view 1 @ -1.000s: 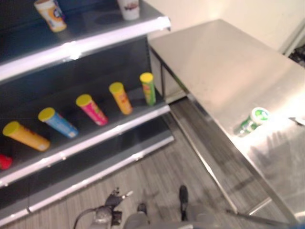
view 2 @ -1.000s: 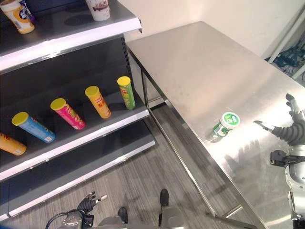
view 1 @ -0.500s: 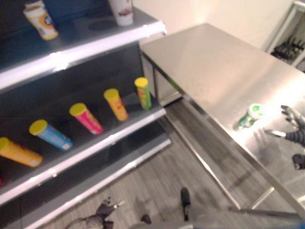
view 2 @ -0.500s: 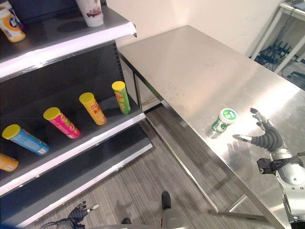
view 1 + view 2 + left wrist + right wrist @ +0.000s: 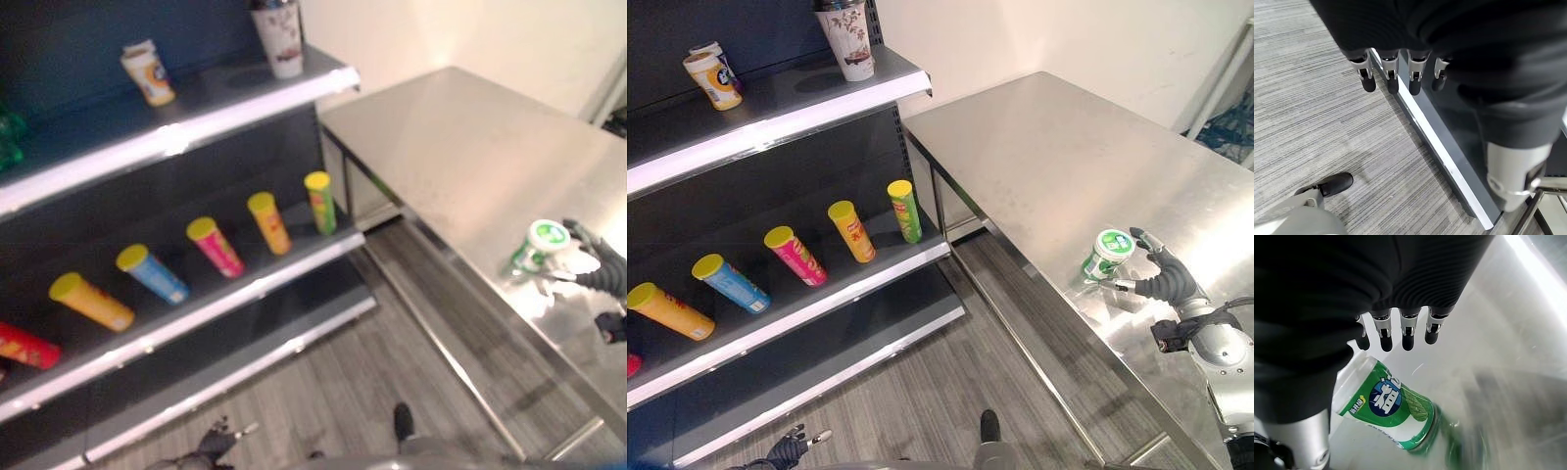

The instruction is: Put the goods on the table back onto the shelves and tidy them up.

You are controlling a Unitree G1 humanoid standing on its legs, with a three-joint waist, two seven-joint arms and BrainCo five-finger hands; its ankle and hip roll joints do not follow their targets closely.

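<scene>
A green-and-white tub [image 5: 1107, 253] with a white lid stands near the front edge of the steel table [image 5: 1048, 147]. In the right wrist view the tub [image 5: 1388, 409] lies between the thumb and the straight fingers [image 5: 1396, 335]. My right hand [image 5: 1161, 279] is open right beside the tub, with its fingertips at the tub's side. My left hand [image 5: 789, 450] hangs low over the floor, and its fingers [image 5: 1391, 81] are relaxed and hold nothing.
Left of the table stands a dark shelf unit. Its middle shelf [image 5: 823, 294] carries several yellow-lidded tubes, with a green one [image 5: 905, 211] nearest the table. The top shelf [image 5: 774, 122] holds a tall cup [image 5: 847, 41] and an orange cup [image 5: 710, 80]. Grey floor lies between shelf and table.
The camera has shifted. My right hand has moved across the table up to the tub, from well apart to fingertips beside it. The tub has stayed in place.
</scene>
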